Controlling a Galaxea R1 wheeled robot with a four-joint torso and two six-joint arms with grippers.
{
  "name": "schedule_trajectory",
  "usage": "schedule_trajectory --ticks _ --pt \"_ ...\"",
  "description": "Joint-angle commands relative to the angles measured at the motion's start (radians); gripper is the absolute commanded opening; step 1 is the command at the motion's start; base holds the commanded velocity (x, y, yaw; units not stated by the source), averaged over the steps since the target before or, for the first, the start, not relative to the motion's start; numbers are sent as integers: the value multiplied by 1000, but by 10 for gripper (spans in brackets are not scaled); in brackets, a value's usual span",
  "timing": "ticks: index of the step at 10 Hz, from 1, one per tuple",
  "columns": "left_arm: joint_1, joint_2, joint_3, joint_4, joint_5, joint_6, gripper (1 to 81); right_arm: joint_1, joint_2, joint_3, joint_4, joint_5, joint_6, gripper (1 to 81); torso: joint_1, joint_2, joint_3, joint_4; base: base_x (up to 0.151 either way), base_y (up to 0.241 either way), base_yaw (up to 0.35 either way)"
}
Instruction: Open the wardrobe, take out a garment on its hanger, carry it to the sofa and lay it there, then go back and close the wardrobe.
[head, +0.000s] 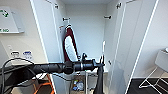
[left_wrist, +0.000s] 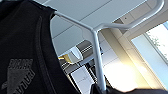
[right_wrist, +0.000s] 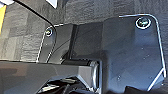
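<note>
White wardrobe (head: 130, 37) doors stand wide open, so step one is done. Left gripper (head: 101, 63) holds the pale hanger (left_wrist: 98, 60), black garment (head: 99, 80) dangling before the opening. Right gripper: empty. Sofa run and door-closing remain.

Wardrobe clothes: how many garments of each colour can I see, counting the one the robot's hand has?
Black garment, hanging from the left hand on a pale hanger: 1
Maroon jacket with white sleeves, hanging inside the wardrobe: 1
Total: 2
</note>
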Motion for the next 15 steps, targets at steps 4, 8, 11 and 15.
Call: schedule_trajectory --ticks 4,8,11,15 --pt "-144 -33 44 44 -54 11 10 35 2 4 -13 -42 -4 811 -1 0 0 0 -19 0 0" --pt "6 -94 68 90 -53 13 10 42 3 10 -13 -41 -4 811 0 0 0 0 0 0 0" --pt "62 -114 85 126 -44 13 10 42 6 10 -20 -39 -6 811 0 0 0 0 0 0 0" --pt "102 -123 85 155 -42 11 10 39 5 10 -25 -36 -4 811 0 0 0 0 0 0 0"
